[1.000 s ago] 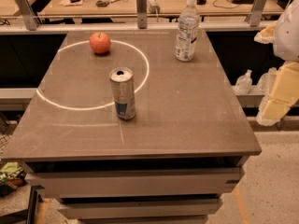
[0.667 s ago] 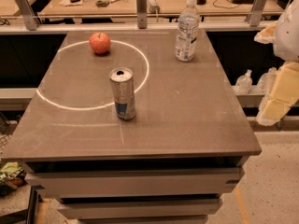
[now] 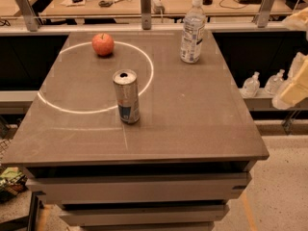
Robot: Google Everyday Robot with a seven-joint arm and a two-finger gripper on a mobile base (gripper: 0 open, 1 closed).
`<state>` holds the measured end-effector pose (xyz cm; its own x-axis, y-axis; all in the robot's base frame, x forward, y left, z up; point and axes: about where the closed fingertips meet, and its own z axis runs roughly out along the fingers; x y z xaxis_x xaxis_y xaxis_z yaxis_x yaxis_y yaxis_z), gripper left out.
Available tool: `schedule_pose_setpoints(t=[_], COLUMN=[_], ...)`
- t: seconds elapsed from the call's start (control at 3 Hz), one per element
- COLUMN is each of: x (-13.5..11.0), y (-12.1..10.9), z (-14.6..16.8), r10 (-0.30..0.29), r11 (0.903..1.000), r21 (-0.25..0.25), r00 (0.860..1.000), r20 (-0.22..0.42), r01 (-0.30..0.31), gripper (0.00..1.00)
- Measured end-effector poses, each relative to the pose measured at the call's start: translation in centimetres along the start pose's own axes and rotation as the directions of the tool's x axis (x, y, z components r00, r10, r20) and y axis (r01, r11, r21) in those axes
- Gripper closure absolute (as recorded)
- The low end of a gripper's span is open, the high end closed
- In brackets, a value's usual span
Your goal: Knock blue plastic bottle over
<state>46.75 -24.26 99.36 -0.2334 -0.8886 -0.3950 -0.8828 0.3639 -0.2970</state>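
Warm overhead light falls on the table [image 3: 192,124], leaving a faint sheen on its far half and short, soft shadows under the can [image 3: 127,96], apple [image 3: 103,44] and bottle [image 3: 193,30]. The gripper [image 3: 293,88], at the right edge beyond the table, looks washed-out pale cream.

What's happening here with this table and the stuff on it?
A robot is meant to knock over the blue plastic bottle, which stands upright near the far right corner of the table. Nothing is touching it: the robot's gripper hangs at the right edge of the view, beyond the table and well apart from the bottle. A drink can stands upright near the middle, and an apple sits toward the far left.
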Motion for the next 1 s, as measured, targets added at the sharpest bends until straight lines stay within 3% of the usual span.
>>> schedule_pose_setpoints(t=[0.33,0.67,1.0], x=[0.1,-0.1,0.7], y=[-2.5,-3.7,-4.2], z=[0.3,1.6,3.9], r10=[0.066,0.134,0.24], r11=[0.9975,0.9905,0.97], r21=[0.012,-0.017,-0.054], r00=[0.979,0.937,0.9], r20=[0.195,0.322,0.363], r01=[-0.07,-0.136,-0.237], gripper=[0.0,0.0,0.0])
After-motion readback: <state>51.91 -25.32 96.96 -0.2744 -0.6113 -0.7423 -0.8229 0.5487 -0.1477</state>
